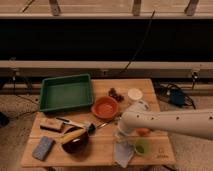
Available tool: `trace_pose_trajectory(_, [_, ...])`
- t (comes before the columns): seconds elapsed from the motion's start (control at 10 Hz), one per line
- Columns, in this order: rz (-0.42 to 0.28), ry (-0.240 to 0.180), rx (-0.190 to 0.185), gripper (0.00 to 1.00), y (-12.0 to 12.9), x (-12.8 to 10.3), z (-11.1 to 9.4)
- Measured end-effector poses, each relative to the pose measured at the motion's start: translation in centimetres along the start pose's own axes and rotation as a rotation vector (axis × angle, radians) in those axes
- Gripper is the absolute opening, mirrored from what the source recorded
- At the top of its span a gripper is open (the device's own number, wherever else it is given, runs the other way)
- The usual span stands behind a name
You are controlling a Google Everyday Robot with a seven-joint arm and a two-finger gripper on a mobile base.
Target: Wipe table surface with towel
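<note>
Apparently claw [121,138] over crumpled pale towel [123,153] on slatted wooden table [102,150]

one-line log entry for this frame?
phase: wiping | gripper: near front edge, over towel | towel: on table, beside green cup | orange bowl: clear of arm

1. A lab-like test room: a small wooden counter [150,87] stands on carpet before dark windows.
2. Cables [140,45] trail across the floor.
3. The gripper [121,136] hangs low over the counter.
</note>
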Motion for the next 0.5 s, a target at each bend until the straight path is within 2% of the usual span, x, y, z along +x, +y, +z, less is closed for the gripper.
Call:
trace_pose_trajectory(0.2, [-0.051, 0.018, 0.001, 0.00, -1.3, 2.9, -0.3])
trace_pose_trajectory(0.5, [-0.112, 0.037, -0.013, 0.00, -0.9, 7.4, -1.0])
